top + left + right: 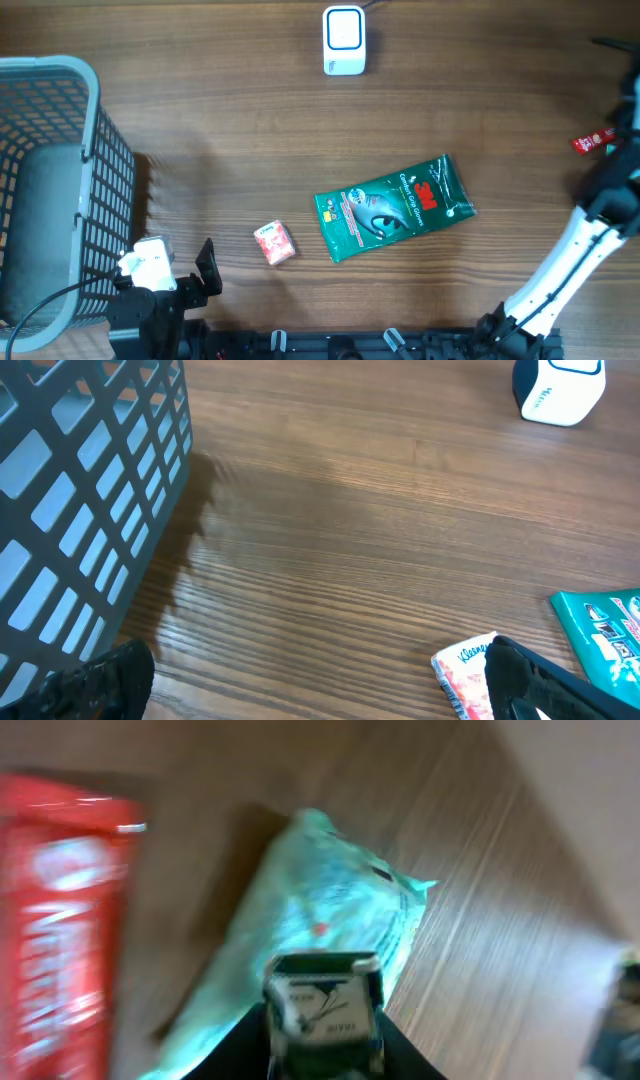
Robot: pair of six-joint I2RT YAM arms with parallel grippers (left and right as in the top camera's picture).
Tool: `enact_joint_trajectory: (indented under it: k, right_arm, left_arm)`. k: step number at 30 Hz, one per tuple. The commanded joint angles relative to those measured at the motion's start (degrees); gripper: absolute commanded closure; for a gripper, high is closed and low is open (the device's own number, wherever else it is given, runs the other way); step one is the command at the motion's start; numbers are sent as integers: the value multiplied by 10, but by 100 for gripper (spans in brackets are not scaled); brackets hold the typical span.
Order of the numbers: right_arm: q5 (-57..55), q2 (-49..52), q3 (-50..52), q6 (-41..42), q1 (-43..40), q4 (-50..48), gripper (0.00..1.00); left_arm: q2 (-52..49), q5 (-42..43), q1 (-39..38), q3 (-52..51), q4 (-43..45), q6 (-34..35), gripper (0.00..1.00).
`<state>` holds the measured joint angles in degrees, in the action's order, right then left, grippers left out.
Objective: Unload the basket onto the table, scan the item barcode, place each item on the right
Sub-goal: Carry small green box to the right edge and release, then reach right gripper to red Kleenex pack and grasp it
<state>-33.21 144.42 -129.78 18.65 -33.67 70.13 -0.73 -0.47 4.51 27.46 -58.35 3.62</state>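
Observation:
The right wrist view is blurred. My right gripper point(323, 1025) is opening around a small dark box with a white label point(323, 1005), its black fingers at both sides. Under it lie a pale turquoise pack point(320, 910) and a red wrapper point(60, 930). The white scanner point(344, 40) stands at the far middle of the table and also shows as the scanner point(558, 388) in the left wrist view. My left gripper point(205, 272) rests wide open at the near left, holding nothing, its right finger point(530, 680) next to a small Kleenex pack point(463, 670).
A grey mesh basket point(95, 150) fills the left side. A green 3M package point(393, 207) and the Kleenex pack point(274, 243) lie mid-table. A red wrapper point(592, 142) shows at the right edge beside the right arm point(570, 250).

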Motion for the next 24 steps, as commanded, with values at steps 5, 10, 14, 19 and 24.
enact_joint_trajectory:
  k: [5,10,14,19,24]
  right_arm:
    - [198,-57,-17,9,-8,-11,0]
    - [374,-191,-37,28,5,-17,0]
    - [605,-320,-37,14,56,19,0]
    - [577,-451,-37,-51,183,120,0]
    - [510,-507,-10,14,336,220,0]
  left_arm:
    - [4,7,1,-3,2,3,0]
    - [4,7,1,-3,2,3,0]
    - [4,7,1,-3,2,3,0]
    - [4,7,1,-3,2,3,0]
    - [4,7,1,-3,2,3,0]
